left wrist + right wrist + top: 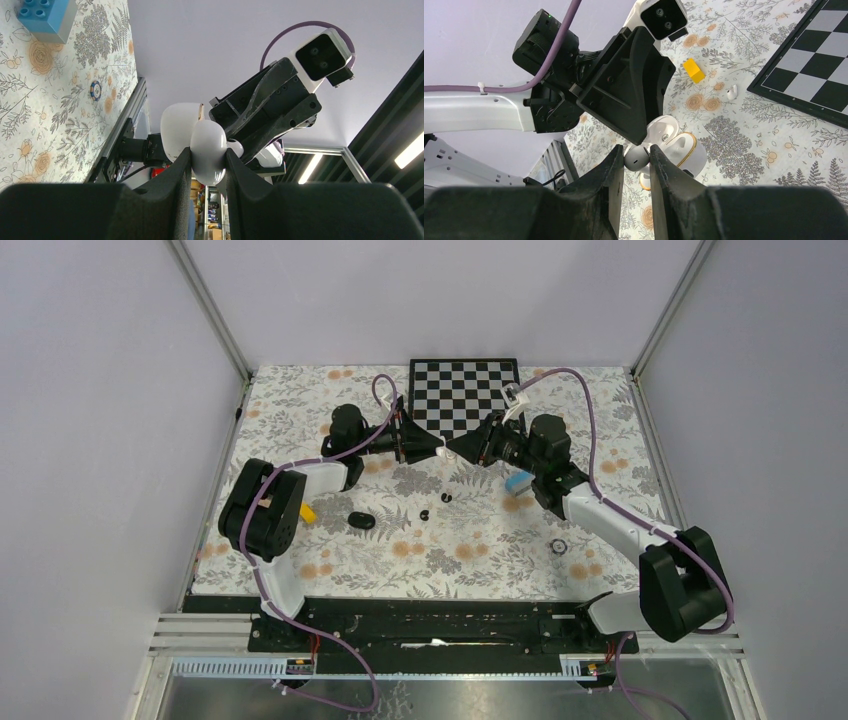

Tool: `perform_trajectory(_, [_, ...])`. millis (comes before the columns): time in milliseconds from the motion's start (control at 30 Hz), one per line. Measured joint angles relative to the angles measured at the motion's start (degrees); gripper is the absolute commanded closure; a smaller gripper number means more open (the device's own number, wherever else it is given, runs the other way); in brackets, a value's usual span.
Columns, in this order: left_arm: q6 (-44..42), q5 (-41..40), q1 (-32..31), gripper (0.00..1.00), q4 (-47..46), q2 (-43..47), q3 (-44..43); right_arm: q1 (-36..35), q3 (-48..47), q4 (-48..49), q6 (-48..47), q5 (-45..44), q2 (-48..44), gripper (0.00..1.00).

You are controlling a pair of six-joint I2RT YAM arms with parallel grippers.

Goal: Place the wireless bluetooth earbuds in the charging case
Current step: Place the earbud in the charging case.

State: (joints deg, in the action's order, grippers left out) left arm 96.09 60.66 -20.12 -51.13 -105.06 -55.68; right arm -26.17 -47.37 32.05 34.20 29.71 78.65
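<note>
My left gripper [208, 159] is shut on the open white charging case [207, 147] and holds it above the table, lid [177, 129] swung back. My right gripper [637, 154] is shut on a white earbud [638, 157], right at the case's gold-rimmed opening [680, 148]. In the top view the two grippers meet tip to tip, left [438, 452] and right [455, 449], just in front of the chessboard. A second white earbud [731, 91] lies on the cloth near the chessboard. Two black earbuds [424, 514] [446, 496] lie on the cloth.
A chessboard [465, 395] lies at the back centre. A black case [361, 521] and a yellow block [308, 511] lie by the left arm. A blue brick [517, 483] sits under the right arm, and a small ring [559, 545] lies at front right.
</note>
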Motion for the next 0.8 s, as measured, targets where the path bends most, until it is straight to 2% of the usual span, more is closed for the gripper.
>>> perform_trajectory(567, [0.74, 0.00, 0.07, 1.00, -0.24, 0.00, 0.11, 0.02, 1.27, 2.25, 1.38, 0.13, 0.26, 0.79])
perform_trajectory(800, [3.21, -0.13, 0.26, 1.00, -4.44, 0.00, 1.22, 0.02, 2.10, 4.74, 3.26, 0.79, 0.26, 0.79])
